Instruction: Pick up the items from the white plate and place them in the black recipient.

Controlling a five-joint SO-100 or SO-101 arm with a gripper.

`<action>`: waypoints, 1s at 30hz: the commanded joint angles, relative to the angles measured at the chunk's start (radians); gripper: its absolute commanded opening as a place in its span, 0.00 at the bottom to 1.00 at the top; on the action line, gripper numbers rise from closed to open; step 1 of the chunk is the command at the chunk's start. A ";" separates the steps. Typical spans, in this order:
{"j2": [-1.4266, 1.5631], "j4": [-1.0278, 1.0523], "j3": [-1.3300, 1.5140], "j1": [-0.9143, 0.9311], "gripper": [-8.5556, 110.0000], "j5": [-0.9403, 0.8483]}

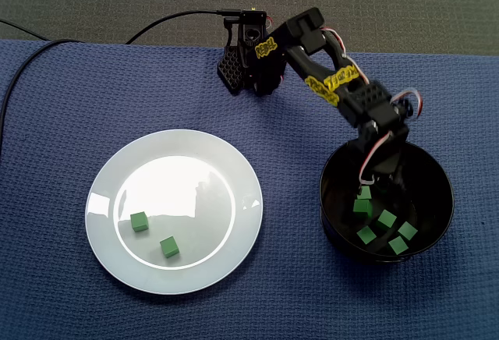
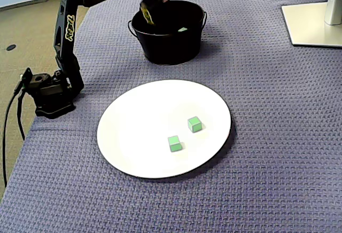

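A white plate (image 1: 187, 176) (image 2: 144, 121) holds two green cubes, one (image 1: 139, 221) (image 2: 194, 124) beside the other (image 1: 169, 247) (image 2: 174, 143). To its right in a fixed view stands the black bowl (image 1: 448, 200) (image 2: 168, 48) with several green cubes (image 1: 387, 218) on its bottom. My gripper (image 1: 374, 193) (image 2: 151, 15) reaches down inside the bowl. A green cube (image 1: 363, 203) lies right at its tip. The black fingers blend into the dark bowl, so I cannot tell whether they grip that cube or how the jaws stand.
The arm's base (image 1: 249, 59) (image 2: 51, 91) sits at the edge of the blue woven cloth (image 1: 62, 106), with a black cable (image 1: 31, 55) running off it. A white monitor foot (image 2: 315, 24) stands in the far right corner in a fixed view.
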 commanded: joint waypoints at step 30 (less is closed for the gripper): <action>-0.548 0.190 -0.827 1.233 0.45 -0.252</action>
